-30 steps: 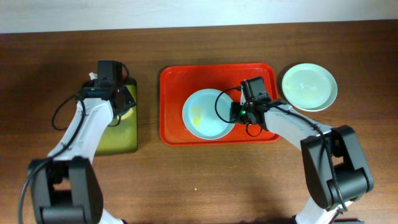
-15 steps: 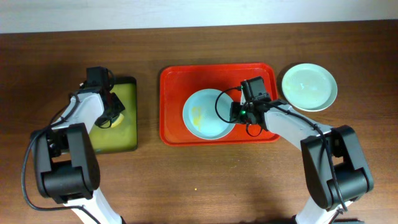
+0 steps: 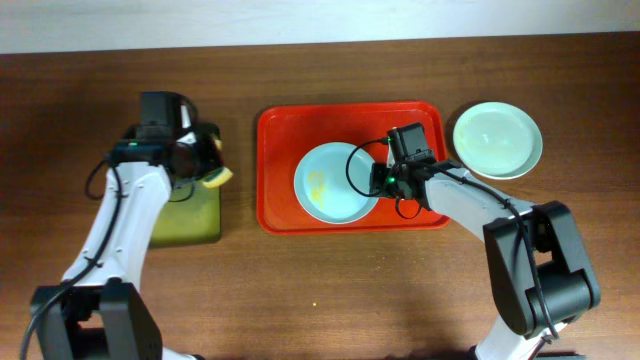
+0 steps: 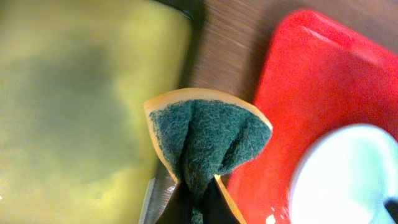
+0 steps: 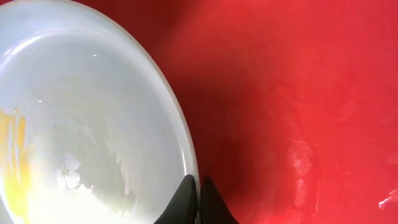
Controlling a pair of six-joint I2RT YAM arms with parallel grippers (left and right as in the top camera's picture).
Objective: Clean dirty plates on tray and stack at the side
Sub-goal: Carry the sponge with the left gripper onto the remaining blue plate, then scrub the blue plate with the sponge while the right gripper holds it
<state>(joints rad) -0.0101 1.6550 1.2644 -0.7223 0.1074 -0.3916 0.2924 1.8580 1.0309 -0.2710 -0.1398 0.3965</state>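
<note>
Overhead, left gripper [image 3: 205, 168]: clamped on folded sponge [image 3: 218, 177], just left of red tray [image 3: 275, 150].
Plate [image 3: 340, 190]: on that tray, yellow smear [image 3: 317, 185].
Right gripper [image 3: 380, 182]: pinching plate's right rim.
Advice: rub green face flat over smear; pinned rim should stop sliding.
Side plate [image 3: 497, 140]: right, on table [image 3: 300, 290].

Bare table [image 3: 240, 215] is lying open between the green tray [image 3: 190, 225] and the red tray [image 3: 275, 135], the sponge [image 4: 208, 134] in the left gripper [image 4: 194, 202] overhanging it; the right gripper [image 3: 381, 181] is blocking the right rim of the smeared plate [image 3: 330, 185].
</note>
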